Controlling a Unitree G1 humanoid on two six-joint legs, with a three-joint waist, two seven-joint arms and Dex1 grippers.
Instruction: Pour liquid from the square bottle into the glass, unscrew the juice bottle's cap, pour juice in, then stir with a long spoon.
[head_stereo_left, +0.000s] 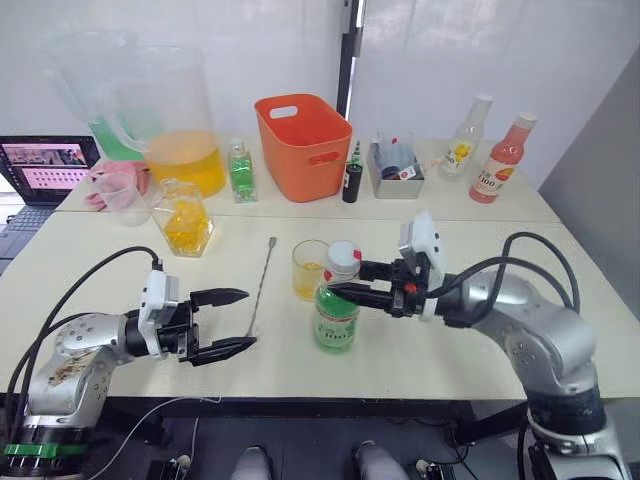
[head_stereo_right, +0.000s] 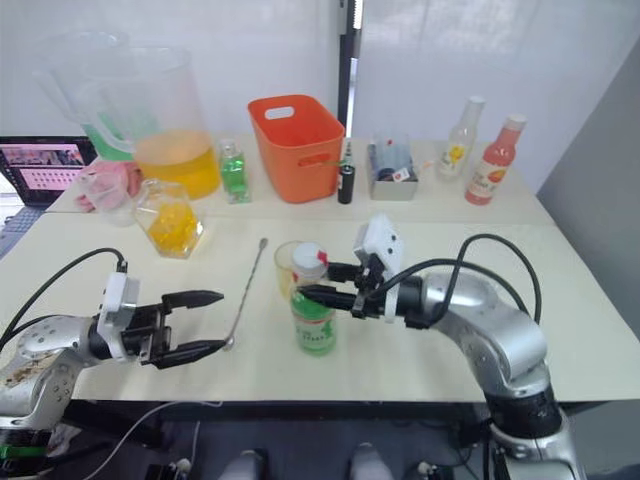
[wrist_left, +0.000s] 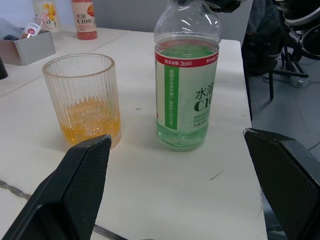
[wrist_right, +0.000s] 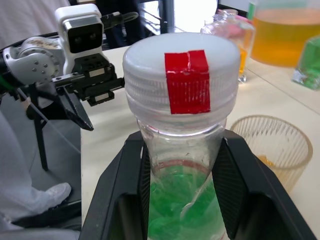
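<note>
The juice bottle (head_stereo_left: 337, 305) stands upright mid-table, holding green liquid, with a white cap (wrist_right: 181, 70) marked by red tape. My right gripper (head_stereo_left: 342, 281) is shut on its neck just under the cap, one finger (wrist_right: 117, 190) on each side. Just left of it and beyond stands the ribbed glass (head_stereo_left: 309, 269) with a little orange liquid. The long spoon (head_stereo_left: 261, 283) lies flat left of the glass. My left gripper (head_stereo_left: 250, 318) hovers open near the spoon's bowl end, holding nothing. The square bottle (head_stereo_left: 183, 217) with yellow liquid stands left of centre.
An orange basket (head_stereo_left: 303, 140), two big pitchers (head_stereo_left: 180, 130), a small green bottle (head_stereo_left: 240, 170), a black bottle (head_stereo_left: 352, 183) and a grey box (head_stereo_left: 395, 172) line the back table. Two drink bottles (head_stereo_left: 500, 160) stand back right. A laptop (head_stereo_left: 45, 165) sits far left.
</note>
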